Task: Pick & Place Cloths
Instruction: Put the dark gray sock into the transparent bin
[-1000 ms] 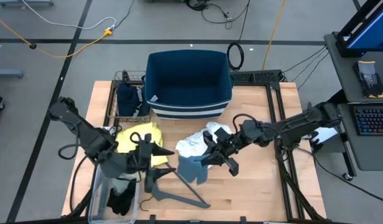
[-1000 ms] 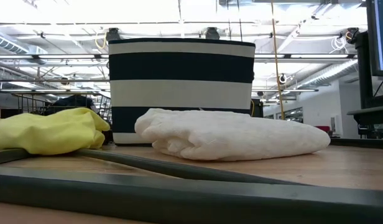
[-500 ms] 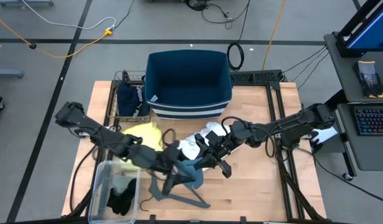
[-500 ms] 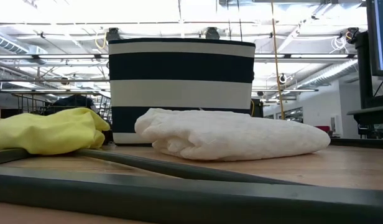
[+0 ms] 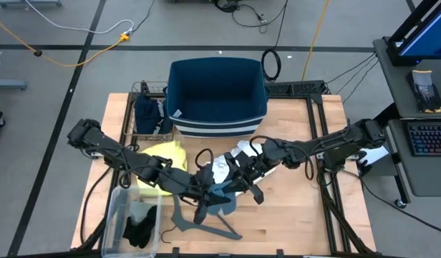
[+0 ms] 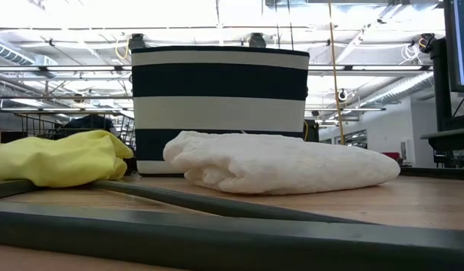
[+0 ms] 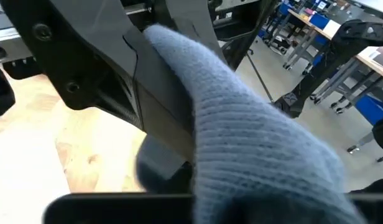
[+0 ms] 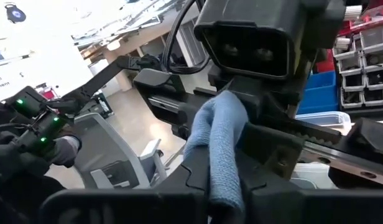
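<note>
A small teal rag (image 5: 222, 199) sits mid-table between my two grippers, just in front of the white cloth (image 5: 226, 166). My left gripper (image 5: 208, 192) reaches in from the table's left and is shut on the rag (image 7: 253, 143). My right gripper (image 5: 238, 183) comes in from the right and is shut on the same rag (image 8: 219, 149). The yellow cloth (image 5: 165, 155) lies to the left on the table. A black cloth (image 5: 138, 228) lies in a clear bin. Neither gripper shows in the low view. My left gripper has the rag's end (image 8: 227, 102) that faces it pinched between its two fingers, coming from the table's left. The rag bulges over its fingers and hides the exact spot in its own wrist view. My right gripper pinches the rag's other end (image 8: 224, 186) between its two fingers, coming from the table's right. The rag runs as a bunched roll from its fingers straight across to the left gripper.
A navy striped basket (image 5: 217, 97) stands at the table's far side, with a wire tray holding a dark cloth (image 5: 150, 115) to its left. A grey hanger (image 5: 202, 221) lies near the front edge, and the clear bin (image 5: 117, 215) stands at the front left.
My left gripper has travelled toward the table's right, from beside the yellow cloth to the teal rag, and now meets it opposite my right gripper. My right gripper has shifted a little toward the table's left with the rag.
</note>
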Controlling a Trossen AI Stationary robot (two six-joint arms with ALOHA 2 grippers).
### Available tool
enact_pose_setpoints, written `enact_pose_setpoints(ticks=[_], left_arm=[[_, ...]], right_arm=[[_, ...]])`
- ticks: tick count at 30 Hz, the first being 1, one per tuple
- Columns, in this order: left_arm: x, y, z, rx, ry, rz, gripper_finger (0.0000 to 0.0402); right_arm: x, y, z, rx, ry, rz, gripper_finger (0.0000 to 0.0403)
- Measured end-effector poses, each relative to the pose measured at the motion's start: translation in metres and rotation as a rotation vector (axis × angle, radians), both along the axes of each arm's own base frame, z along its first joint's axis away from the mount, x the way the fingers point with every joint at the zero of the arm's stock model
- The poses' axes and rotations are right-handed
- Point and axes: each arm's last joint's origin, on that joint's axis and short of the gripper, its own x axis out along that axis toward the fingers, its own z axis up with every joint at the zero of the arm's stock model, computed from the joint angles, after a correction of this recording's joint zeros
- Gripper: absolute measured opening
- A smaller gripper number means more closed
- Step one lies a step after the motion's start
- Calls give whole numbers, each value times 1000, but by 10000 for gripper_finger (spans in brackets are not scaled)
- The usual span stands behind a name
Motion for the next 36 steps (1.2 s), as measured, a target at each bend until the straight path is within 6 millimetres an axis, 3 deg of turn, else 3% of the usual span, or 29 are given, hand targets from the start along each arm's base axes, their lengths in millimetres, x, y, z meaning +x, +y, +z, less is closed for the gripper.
enact_pose_setpoints(ticks=[6, 13, 22, 29, 36], left_arm=[[-1, -1, -3, -55, 44, -34, 6], [-13, 1, -10, -176, 238, -22, 3], [-54, 8, 21, -326, 278, 7, 2], [-90, 2, 40, -494, 331, 19, 1], [-118, -15, 34, -632, 532, 51, 1]], right_arm=[[0, 1, -4, -11, 47, 22, 45], [-4, 4, -18, 7, 236, 171, 111], [-10, 6, -34, 4, 428, 314, 156], [-11, 6, -37, -86, 378, 320, 120], [-10, 3, -37, -158, 309, 317, 15]])
